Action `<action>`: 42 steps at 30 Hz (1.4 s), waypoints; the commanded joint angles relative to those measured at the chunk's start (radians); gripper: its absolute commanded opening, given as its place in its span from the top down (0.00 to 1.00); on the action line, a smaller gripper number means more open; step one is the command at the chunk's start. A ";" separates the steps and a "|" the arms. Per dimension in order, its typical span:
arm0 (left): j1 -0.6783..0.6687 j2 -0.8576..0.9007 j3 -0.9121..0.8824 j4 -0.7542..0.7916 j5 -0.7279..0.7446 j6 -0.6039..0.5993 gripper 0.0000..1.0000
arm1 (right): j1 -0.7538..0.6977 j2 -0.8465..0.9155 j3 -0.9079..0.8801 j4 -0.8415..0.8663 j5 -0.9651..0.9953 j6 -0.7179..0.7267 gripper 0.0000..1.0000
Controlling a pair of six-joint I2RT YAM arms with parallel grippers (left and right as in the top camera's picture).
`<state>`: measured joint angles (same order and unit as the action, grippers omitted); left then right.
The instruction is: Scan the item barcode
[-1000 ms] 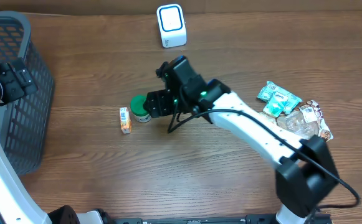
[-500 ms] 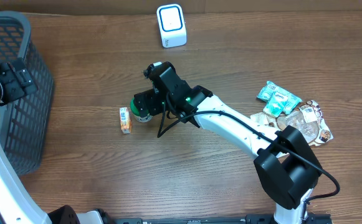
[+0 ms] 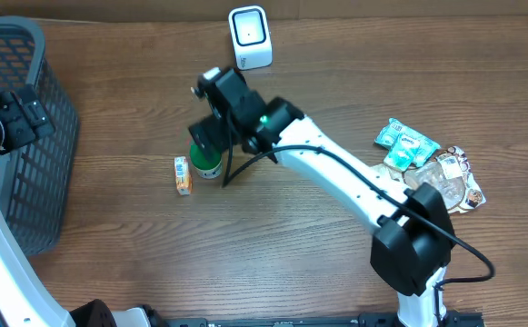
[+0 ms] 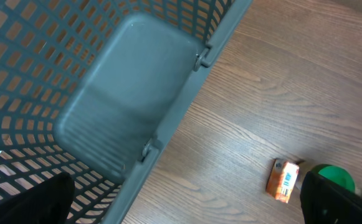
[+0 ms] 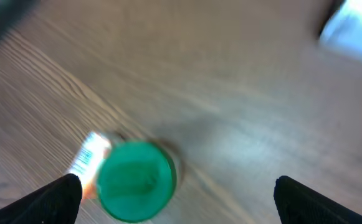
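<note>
Now at the jar: the right fingers (image 5: 53, 199) hang over the green-lidded jar (image 3: 207, 165), which stands upright on the table (image 3: 109, 263), left of centre; I judge this to be the item being approached for scanning.
Jar's neighbours: a small orange box (image 3: 183, 174) lies just beside it at 8 o'clock; the scanner (image 3: 250, 36) stands well apart at about 1 o'clock, near the far edge; the snack packets (image 3: 413, 150) lie well apart at 3 o'clock.
Right fingers: spread wide, gripping nothing and touching nothing; in the blurred wrist view the green lid sits low and toward the finger on the left of the picture, not centred between the two.
Doing the grasp well: centre the lid between the fingers before coming down, then close on the jar's side wall below the lid. The finger on the box side needs care, since it could nudge or pinch the orange box along with the jar.
Barcode: not visible in any view, so the jar will probably need turning once lifted to face its label toward the scanner at 1 o'clock.
Left fingers (image 4: 37, 202): released and empty, parked above the basket (image 4: 137, 74) at the table's 9 o'clock edge.
</note>
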<state>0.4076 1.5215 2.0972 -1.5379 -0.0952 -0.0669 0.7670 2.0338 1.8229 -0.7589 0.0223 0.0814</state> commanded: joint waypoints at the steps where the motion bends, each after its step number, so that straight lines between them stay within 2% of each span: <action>1: 0.003 0.003 0.013 0.002 -0.009 0.019 0.00 | 0.013 -0.011 0.071 -0.035 0.002 -0.089 0.00; 6: 0.003 0.003 0.013 0.001 -0.009 0.019 0.01 | 0.040 0.034 0.071 -0.074 -0.097 -0.209 0.00; 15: 0.003 0.003 0.013 0.001 -0.009 0.019 0.00 | 0.074 0.145 0.069 -0.070 -0.087 -0.323 0.00; 26: 0.003 0.003 0.013 0.001 -0.009 0.019 0.01 | 0.082 0.240 0.068 -0.020 -0.071 -0.321 0.01; 29: 0.003 0.003 0.013 0.001 -0.009 0.019 0.00 | 0.082 0.249 0.068 0.000 -0.072 -0.311 0.04; 32: 0.003 0.003 0.013 0.002 -0.009 0.019 0.00 | 0.071 0.250 0.068 0.022 -0.057 -0.243 0.10; 37: 0.003 0.003 0.013 0.002 -0.009 0.019 0.00 | 0.035 0.250 0.068 0.048 -0.058 -0.091 0.28; 42: 0.003 0.003 0.013 0.001 -0.009 0.019 0.01 | 0.011 0.250 0.068 0.031 -0.066 -0.009 0.37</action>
<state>0.4076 1.5215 2.0972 -1.5379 -0.0956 -0.0669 0.7959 2.2734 1.8866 -0.7185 -0.0448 -0.0120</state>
